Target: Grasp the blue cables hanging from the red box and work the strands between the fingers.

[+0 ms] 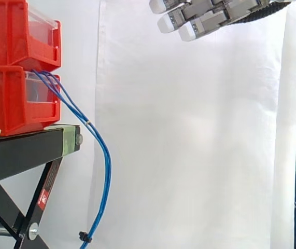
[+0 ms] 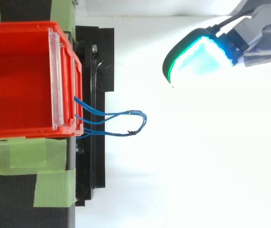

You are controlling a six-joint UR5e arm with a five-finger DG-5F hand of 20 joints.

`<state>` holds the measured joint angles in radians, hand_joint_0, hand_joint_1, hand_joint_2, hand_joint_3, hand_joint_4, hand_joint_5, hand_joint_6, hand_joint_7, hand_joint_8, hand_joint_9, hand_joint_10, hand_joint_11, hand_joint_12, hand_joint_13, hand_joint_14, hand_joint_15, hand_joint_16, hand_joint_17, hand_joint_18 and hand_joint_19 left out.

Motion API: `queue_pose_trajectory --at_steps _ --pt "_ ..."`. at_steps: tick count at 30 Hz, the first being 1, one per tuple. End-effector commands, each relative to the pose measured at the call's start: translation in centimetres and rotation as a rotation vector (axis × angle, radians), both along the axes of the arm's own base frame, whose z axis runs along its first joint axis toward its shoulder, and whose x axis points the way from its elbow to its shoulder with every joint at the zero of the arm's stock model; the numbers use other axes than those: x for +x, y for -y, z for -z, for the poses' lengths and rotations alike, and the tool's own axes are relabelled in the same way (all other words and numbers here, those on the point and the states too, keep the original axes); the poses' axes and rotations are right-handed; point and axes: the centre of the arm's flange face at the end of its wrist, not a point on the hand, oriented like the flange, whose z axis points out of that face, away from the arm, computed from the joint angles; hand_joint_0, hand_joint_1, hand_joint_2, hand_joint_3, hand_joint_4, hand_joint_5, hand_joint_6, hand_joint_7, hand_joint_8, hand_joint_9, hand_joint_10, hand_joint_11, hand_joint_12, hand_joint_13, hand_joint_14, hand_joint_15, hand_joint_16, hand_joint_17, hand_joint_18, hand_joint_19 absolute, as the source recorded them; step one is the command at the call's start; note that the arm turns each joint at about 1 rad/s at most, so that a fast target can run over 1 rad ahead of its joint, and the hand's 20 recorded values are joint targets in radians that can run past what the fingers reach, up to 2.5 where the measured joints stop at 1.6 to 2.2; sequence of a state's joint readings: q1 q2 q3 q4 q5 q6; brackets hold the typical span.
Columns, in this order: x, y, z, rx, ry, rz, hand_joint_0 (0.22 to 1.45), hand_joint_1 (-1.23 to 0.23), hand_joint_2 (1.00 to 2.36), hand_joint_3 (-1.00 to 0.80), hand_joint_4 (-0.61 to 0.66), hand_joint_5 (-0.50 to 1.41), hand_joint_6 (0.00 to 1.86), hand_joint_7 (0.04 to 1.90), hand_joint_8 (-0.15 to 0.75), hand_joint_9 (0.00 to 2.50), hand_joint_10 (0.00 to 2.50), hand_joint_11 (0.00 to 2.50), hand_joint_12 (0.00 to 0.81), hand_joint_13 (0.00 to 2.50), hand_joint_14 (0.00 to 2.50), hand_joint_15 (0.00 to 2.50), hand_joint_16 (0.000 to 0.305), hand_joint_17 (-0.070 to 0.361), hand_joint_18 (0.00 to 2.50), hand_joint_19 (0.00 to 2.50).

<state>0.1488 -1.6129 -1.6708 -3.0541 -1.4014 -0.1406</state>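
Thin blue cables (image 1: 100, 150) come out of the lower red box (image 1: 13, 101) and hang in a loop down past the stand's edge, bound by a small black tie near the bottom. From above the same cables (image 2: 126, 123) bulge out to the right of the red box (image 2: 21, 80). The hand (image 1: 210, 14) is high at the upper right, well above and to the right of the cables, touching nothing. Its fingers (image 1: 197, 28) are straight and point left, with nothing between them. In the top view a fingertip (image 2: 199, 57) glows cyan and green.
Two red bins are stacked on a black stand (image 1: 23, 148) with green tape (image 2: 31, 180) on it. A white curtain (image 1: 189, 145) hangs behind. The stand's crossed legs (image 1: 39, 207) lie below the bins, left of the cables.
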Motion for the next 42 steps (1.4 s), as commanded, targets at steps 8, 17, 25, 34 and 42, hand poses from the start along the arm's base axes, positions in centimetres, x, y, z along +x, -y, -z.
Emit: queue_pose_trajectory --at_steps 8,17,25,34,42 --pt "0.5 -0.17 -0.53 0.009 0.051 -0.01 0.78 -0.44 1.0 -1.0 0.2 -0.33 0.01 0.72 0.335 0.1 0.01 0.22 0.378 0.0 0.0 0.19 0.067 0.151 0.0 0.18" --pt "0.79 -0.14 -0.84 0.006 0.081 -0.008 0.78 -0.44 1.0 -1.0 0.2 -0.34 0.01 0.72 0.336 0.11 0.0 0.22 0.378 0.0 0.0 0.2 0.067 0.151 0.0 0.19" --pt "0.8 -0.12 -0.73 0.003 0.077 -0.007 0.78 -0.44 1.0 -1.0 0.2 -0.34 0.01 0.72 0.335 0.11 0.0 0.22 0.379 0.0 0.0 0.19 0.067 0.151 0.0 0.19" --pt "0.81 -0.27 -0.71 0.003 0.075 -0.008 0.78 -0.44 1.0 -1.0 0.2 -0.33 0.01 0.72 0.337 0.11 0.0 0.22 0.379 0.0 0.0 0.19 0.067 0.151 0.0 0.2" --pt "0.73 -0.26 -0.63 0.004 0.068 -0.008 0.78 -0.44 1.0 -1.0 0.2 -0.33 0.01 0.72 0.336 0.11 0.0 0.22 0.379 0.0 0.0 0.19 0.067 0.151 0.0 0.2"
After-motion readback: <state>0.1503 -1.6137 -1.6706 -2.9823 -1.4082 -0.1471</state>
